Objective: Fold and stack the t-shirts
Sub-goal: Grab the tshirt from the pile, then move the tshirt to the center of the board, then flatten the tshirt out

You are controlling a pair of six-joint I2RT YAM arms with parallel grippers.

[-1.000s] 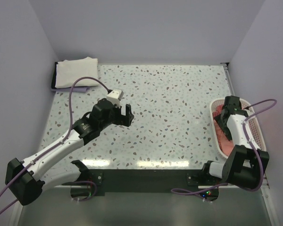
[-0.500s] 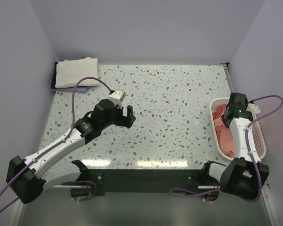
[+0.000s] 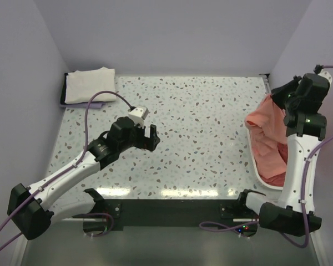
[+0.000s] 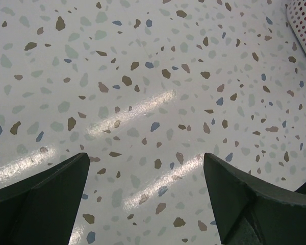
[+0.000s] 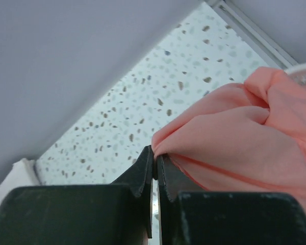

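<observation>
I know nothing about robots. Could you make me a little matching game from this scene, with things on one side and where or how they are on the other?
1. salmon-pink t-shirt
2. cream-white t-shirt
3. left claw
4. basket

A. folded in the far left corner
B. open above the table
C. pinched in the right claw, hanging
D. at the right edge

Pairs: 1-C, 2-A, 3-B, 4-D

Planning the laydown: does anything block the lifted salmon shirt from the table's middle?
Nothing visible on the table; only the open left gripper hovers left of centre. The salmon shirt hangs into the basket.
</observation>
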